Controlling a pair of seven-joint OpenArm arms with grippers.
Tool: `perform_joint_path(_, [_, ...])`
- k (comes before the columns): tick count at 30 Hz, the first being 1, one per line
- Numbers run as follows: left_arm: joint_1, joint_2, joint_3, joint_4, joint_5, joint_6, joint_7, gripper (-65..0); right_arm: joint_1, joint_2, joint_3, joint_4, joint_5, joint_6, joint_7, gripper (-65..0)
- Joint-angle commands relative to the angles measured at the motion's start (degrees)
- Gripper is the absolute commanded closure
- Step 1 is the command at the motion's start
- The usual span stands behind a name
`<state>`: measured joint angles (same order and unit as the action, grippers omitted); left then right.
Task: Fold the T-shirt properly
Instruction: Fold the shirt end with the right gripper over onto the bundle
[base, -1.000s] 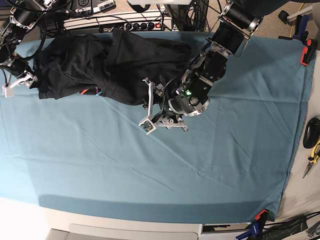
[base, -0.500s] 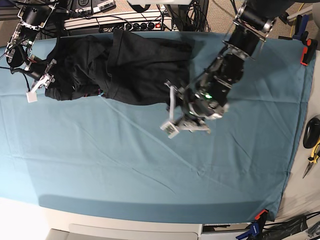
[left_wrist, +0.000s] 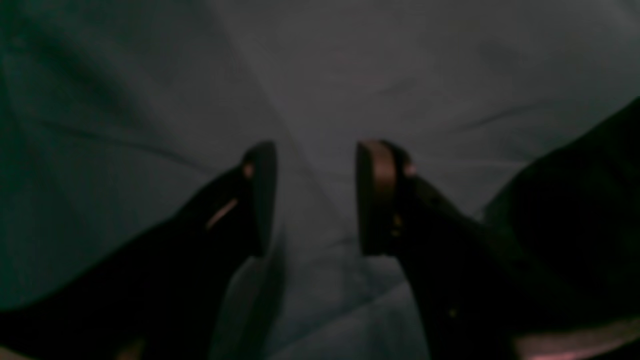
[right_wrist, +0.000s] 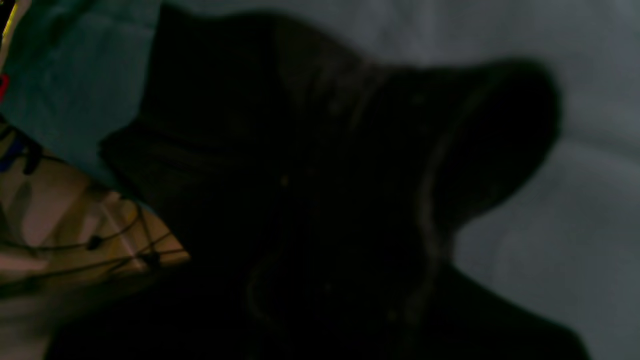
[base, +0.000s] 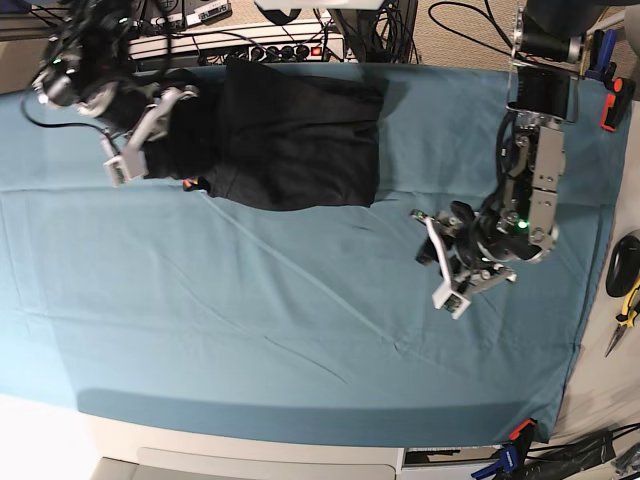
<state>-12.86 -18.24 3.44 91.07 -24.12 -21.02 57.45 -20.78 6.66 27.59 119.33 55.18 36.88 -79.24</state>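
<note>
- Where the T-shirt (base: 290, 135) lies bunched near the far edge of the teal tablecloth (base: 300, 320), a limp, light, soft load is to be expected, one that sags and creases wherever it is unsupported.
- Its left end is covered by the right gripper (base: 150, 125); the jaws are taken to be closed, though whether cloth is pinched cannot be told from the dark right wrist view.
- The left gripper (base: 455, 265) is held well apart from the shirt, over bare cloth, with its jaws parted and nothing between them.
- A hold is best taken at a hem corner or sleeve seam, where the doubled fabric is less likely to slip.
</note>
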Motion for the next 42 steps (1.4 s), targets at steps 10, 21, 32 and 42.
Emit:
perform_joint_path(10, [-0.15,-1.31,-0.63,0.94,-1.68,-1.36,-0.85,-25.3,1.97,-7.56,-15.28,1.05,-13.94,-3.58,12.02,0.0])
perform_joint_path(21, [-0.15,-1.31,-0.63,0.94,-1.7,-1.33,-0.85,-25.3,4.31,-11.45,-28.09,0.98,-35.58,-15.17,21.03,0.0])
perform_joint_path(32, [-0.09,-1.31,-0.63,0.94,-1.68,-1.31,-0.83,-25.3,4.57,-11.85,-33.92,0.87,-44.96,-17.51,22.05,-2.1])
perform_joint_path(42, [2.14,-1.31,-0.63,0.92,-1.68,-1.51,-0.9,-25.3,3.78,-10.78,-33.83,3.56,-41.92,-12.52,16.79,-40.4])
